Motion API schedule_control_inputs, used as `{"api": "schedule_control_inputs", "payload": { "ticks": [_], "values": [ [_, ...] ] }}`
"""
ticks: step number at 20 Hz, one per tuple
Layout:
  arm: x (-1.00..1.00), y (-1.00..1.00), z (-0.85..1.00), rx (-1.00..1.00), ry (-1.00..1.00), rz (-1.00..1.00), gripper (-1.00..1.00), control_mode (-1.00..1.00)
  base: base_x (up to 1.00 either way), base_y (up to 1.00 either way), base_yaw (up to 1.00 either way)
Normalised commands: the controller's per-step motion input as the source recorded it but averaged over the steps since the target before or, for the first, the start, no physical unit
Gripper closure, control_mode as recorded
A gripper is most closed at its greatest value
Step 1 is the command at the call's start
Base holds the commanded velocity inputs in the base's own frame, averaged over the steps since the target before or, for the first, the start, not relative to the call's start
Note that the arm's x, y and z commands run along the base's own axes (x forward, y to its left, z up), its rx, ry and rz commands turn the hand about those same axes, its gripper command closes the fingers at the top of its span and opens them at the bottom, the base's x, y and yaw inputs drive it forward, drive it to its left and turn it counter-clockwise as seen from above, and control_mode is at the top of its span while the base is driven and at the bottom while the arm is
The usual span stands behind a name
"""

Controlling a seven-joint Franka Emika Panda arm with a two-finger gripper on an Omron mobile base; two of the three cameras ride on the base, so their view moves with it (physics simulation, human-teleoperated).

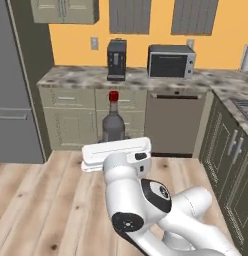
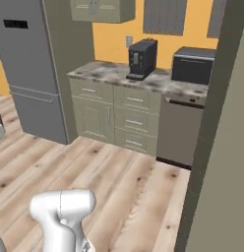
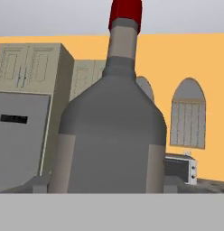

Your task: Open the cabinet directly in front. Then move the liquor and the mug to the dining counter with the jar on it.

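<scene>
Left base view showed the liquor (image 1: 113,122) upright, red cap on, held aloft by the gripper (image 1: 115,150), whose jaws were closed around its base, above the wood floor (image 1: 41,200) and well short of the worktop (image 1: 91,76) bearing a coffee machine (image 1: 116,60) and toaster oven (image 1: 171,61).

Grey liquor (image 3: 111,135) with red cap, orange wall (image 1: 141,42) behind.

Robot arm (image 1: 146,210): glossy white rounded link shells, dark joint rings with black end caps, and a flat white rectangular hand block (image 1: 116,152) bearing a small black inset.
</scene>
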Motion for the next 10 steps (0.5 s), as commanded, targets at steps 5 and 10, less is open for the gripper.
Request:
{"api": "schedule_control_inputs", "payload": {
  "ticks": [5, 10],
  "values": [
    [0.00, 0.00, 0.00, 0.00, 0.00, 0.00, 1.00, 1.00, 0.95, -0.08, 0.53],
    [0.00, 0.00, 0.00, 0.00, 0.00, 0.00, 1.00, 1.00, 0.15, 0.00, 0.96]
  ]
}}
